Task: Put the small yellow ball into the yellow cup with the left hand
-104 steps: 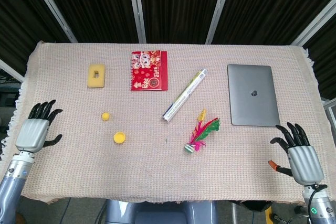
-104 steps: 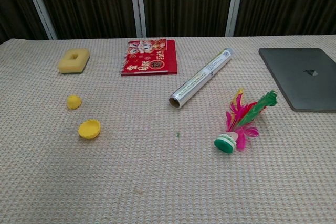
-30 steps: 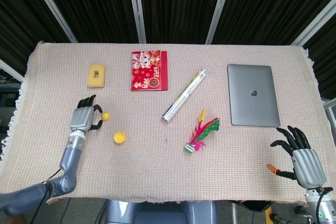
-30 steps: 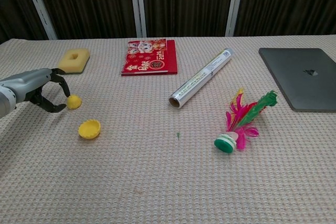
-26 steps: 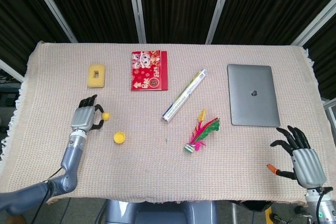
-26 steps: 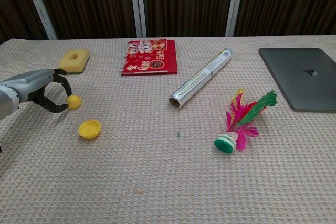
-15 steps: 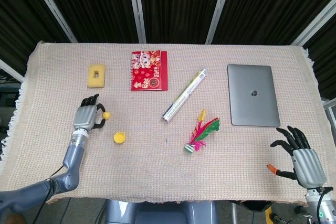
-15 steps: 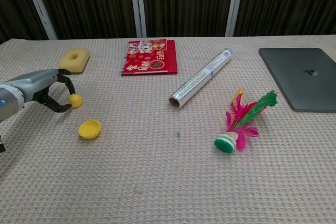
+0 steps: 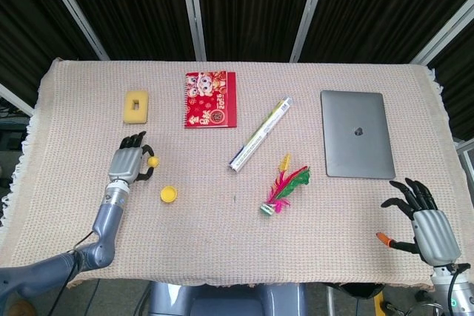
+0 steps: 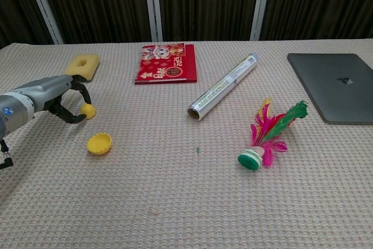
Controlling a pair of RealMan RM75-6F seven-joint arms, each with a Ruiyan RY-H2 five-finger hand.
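The small yellow ball (image 9: 153, 160) (image 10: 88, 109) is pinched between the thumb and a finger of my left hand (image 9: 127, 164) (image 10: 61, 98), just above the cloth at the table's left. The yellow cup (image 9: 169, 195) (image 10: 99, 143) lies on the cloth a short way in front of and to the right of the ball, its opening facing up. My right hand (image 9: 426, 216) hangs at the front right edge of the table with fingers spread and nothing in it. The chest view does not show that hand.
A yellow sponge (image 9: 136, 106) (image 10: 82, 66) lies behind my left hand. A red notebook (image 9: 210, 99) (image 10: 166, 70), a foil roll (image 9: 260, 134) (image 10: 223, 86), a feather shuttlecock (image 9: 284, 186) (image 10: 268, 132) and a grey laptop (image 9: 356, 143) (image 10: 335, 86) lie further right.
My left hand came in from the table's left edge, closed its fingertips on the ball and has carried it slightly to the right. The right hand has stayed put.
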